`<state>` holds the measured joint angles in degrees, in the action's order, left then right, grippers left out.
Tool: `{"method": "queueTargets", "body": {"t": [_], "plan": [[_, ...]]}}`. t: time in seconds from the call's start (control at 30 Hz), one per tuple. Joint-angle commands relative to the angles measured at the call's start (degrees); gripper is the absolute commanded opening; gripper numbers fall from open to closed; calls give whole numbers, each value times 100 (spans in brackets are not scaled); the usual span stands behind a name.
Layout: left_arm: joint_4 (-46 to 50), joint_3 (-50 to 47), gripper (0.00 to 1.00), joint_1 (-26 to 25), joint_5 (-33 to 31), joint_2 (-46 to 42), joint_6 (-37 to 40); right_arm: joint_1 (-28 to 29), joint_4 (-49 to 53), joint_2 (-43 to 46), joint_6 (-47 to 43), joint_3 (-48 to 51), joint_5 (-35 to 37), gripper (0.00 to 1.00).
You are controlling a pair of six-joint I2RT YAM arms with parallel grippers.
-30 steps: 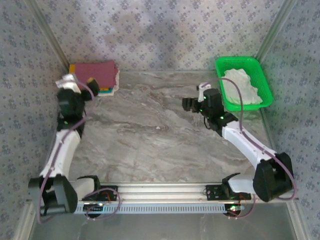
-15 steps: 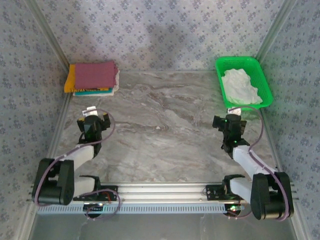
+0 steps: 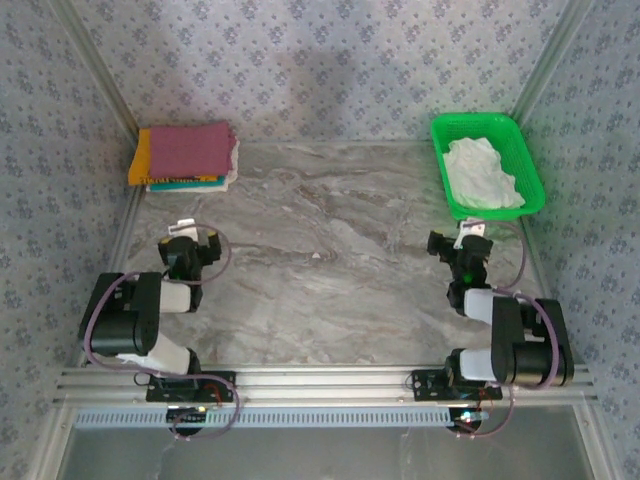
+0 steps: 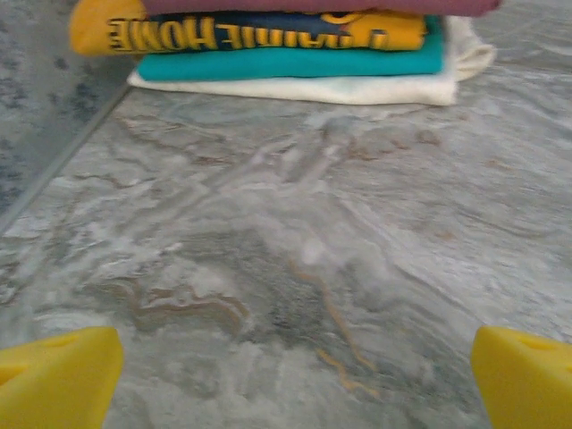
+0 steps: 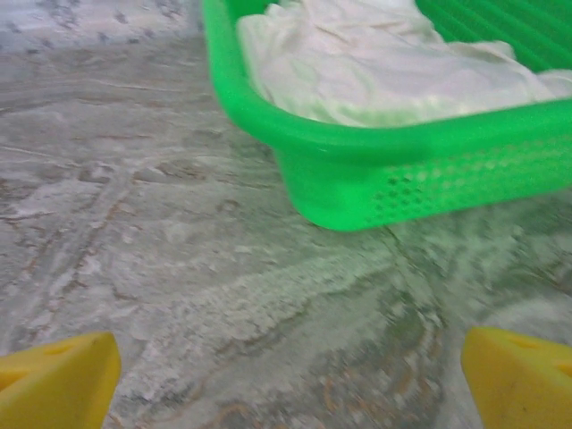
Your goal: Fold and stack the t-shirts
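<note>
Folded t-shirts form a stack (image 3: 185, 157) in the far left corner, with the maroon one (image 3: 190, 147) on top. The left wrist view shows the stack's layers: maroon (image 4: 313, 5), yellow-orange with dark lettering (image 4: 250, 31), teal (image 4: 295, 61) and white (image 4: 295, 88). A crumpled white t-shirt (image 3: 483, 172) (image 5: 375, 71) lies in the green basket (image 3: 475, 119) (image 5: 402, 170). My left gripper (image 3: 188, 246) (image 4: 290, 384) is open and empty, well short of the stack. My right gripper (image 3: 460, 246) (image 5: 286, 380) is open and empty, just in front of the basket.
Patterned walls close in the marble table (image 3: 320, 250) on the left, back and right. Both arms are folded back near their bases at the near rail (image 3: 320, 380). Bare marble lies between each pair of yellow fingertips (image 4: 58, 380) (image 5: 58, 380).
The left arm has drawn back from the stack toward its base. The right arm has swung from the table's middle to the right and folded back. Both grippers stay empty.
</note>
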<state>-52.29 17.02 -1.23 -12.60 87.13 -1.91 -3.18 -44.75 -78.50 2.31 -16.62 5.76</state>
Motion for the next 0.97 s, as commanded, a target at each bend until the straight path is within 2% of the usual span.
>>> {"method": "queueTargets", "body": {"t": [0.0, 0.03, 0.1, 0.17, 0.23, 0.43, 0.73, 0.93], "plan": [[-681, -81, 100, -129, 510, -50, 284, 149, -860, -422, -356, 14, -385, 100], [-876, -131, 100, -169, 478, 10, 343, 151, -975, -600, -371, -5, -438, 100], [-635, -32, 100, -184, 461, -22, 341, 158, -1223, -890, -371, -51, -434, 100], [54, 377, 100, -152, 353, 40, 266, 151, -514, -817, -354, -360, -389, 100], [532, 648, 100, 169, 625, 76, -40, 120, -153, -876, -350, -591, -499, 100], [511, 633, 100, 189, 671, 67, -41, 195, -276, -886, -398, -539, -321, 100], [606, 684, 99, 225, 925, 80, 0, 142, -202, -886, -376, -578, -429, 100], [482, 606, 100, 218, 825, 55, -20, 147, -209, -888, -380, -577, -422, 100]]}}
